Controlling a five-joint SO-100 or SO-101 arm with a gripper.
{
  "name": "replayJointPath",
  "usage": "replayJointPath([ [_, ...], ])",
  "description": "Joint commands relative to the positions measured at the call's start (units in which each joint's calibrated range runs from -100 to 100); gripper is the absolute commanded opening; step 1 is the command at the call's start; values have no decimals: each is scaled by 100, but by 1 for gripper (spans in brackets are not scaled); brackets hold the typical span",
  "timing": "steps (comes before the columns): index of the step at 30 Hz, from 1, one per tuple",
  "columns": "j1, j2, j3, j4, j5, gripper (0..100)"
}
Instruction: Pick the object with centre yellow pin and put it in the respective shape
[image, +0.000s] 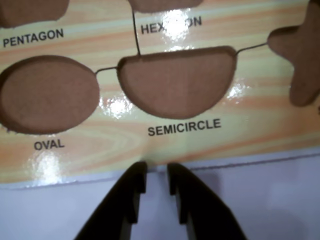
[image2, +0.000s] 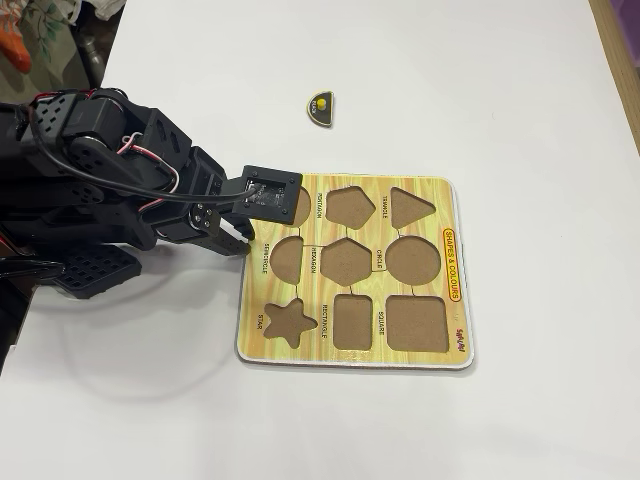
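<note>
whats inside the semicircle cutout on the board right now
Nothing: the semicircle cutout shows only bare brown backing. The semicircle piece with the yellow pin lies on the table beyond the board. The gripper holds nothing.

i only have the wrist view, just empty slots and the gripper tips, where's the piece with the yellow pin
Observer: In the fixed view the piece, a dark semicircle, lies on the white table beyond the board's top edge, clear of it.
Operator: which way from the gripper
Observer: In that view the gripper sits at the board's left edge beside the semicircle slot. The piece is above it and to the right.
</note>
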Motion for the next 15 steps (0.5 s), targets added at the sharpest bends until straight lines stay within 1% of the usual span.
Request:
replayJointPath([
  [1,54,73,36,47,21,6],
  [15,34,73,36,47,26,6],
])
